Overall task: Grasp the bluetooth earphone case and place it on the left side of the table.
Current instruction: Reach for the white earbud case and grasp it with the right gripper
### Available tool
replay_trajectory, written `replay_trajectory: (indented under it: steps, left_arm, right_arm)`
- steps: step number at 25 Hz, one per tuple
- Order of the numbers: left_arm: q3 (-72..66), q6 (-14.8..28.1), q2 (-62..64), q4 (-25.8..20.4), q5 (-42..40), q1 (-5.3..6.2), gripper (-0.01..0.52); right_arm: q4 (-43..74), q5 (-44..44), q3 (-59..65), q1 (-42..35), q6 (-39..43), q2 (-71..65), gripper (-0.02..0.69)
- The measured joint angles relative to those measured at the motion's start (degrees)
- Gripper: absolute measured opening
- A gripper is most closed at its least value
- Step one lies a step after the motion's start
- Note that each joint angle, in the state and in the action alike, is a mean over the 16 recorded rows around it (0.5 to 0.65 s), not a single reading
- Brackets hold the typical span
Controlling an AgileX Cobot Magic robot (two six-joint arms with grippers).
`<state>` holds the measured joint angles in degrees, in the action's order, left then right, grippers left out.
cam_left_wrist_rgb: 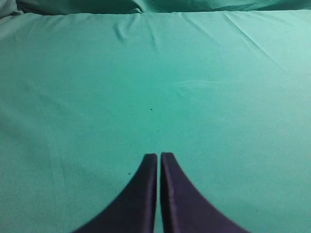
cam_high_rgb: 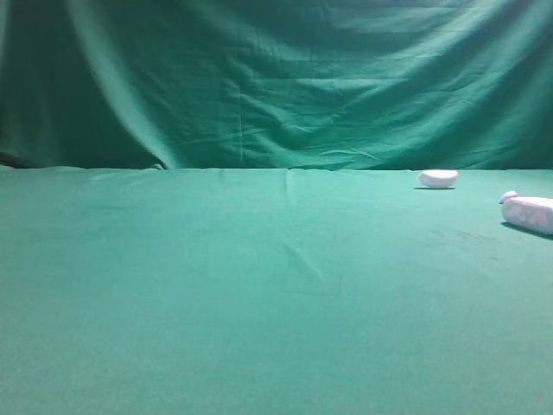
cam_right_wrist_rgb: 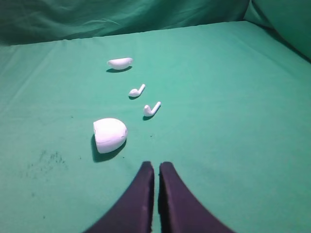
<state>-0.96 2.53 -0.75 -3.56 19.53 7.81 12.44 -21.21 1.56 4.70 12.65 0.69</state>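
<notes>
The white bluetooth earphone case (cam_high_rgb: pixel 528 213) lies at the right edge of the green table (cam_high_rgb: pixel 259 285) in the high view. From the right wrist it shows end-on as a rounded white block (cam_right_wrist_rgb: pixel 110 134), ahead and left of my right gripper (cam_right_wrist_rgb: pixel 156 166), which is shut and empty. My left gripper (cam_left_wrist_rgb: pixel 158 156) is shut over bare cloth (cam_left_wrist_rgb: pixel 155 87) with nothing between its fingers. Neither arm shows in the high view.
A smooth white bean-shaped lump (cam_high_rgb: pixel 438 178) lies farther back, also in the right wrist view (cam_right_wrist_rgb: pixel 119 63). Two small white earbuds (cam_right_wrist_rgb: pixel 136 91) (cam_right_wrist_rgb: pixel 151 109) lie between it and the case. In the high view one earbud shows behind the case's left end. The green backdrop (cam_high_rgb: pixel 276 78) hangs behind.
</notes>
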Motion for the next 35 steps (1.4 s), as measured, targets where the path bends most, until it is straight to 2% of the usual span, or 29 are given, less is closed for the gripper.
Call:
replay_trajectory:
  steps: [14,22,27,31,35]
  left_arm:
    - [0.00,0.00,0.00,0.00,0.00,0.00,0.000]
    - [0.00,0.00,0.00,0.00,0.00,0.00,0.000]
    - [0.00,0.00,0.00,0.00,0.00,0.00,0.000]
    - [0.00,0.00,0.00,0.00,0.00,0.00,0.000]
    - [0.00,0.00,0.00,0.00,0.00,0.00,0.000]
  right_arm:
    - [0.46,1.00,0.01,0.00,0.14,0.00,0.000]
    - [1.41,14.84,-0.15,0.00,0.99,0.00,0.000]
    - [1.77,19.41,-2.91,0.00,1.57,-1.18,0.000]
    - [1.07,16.12,-8.72,0.00,2.01,-5.98,0.000]
    - [-0.37,4.87,-16.62,0.00,2.32,-14.27,0.000]
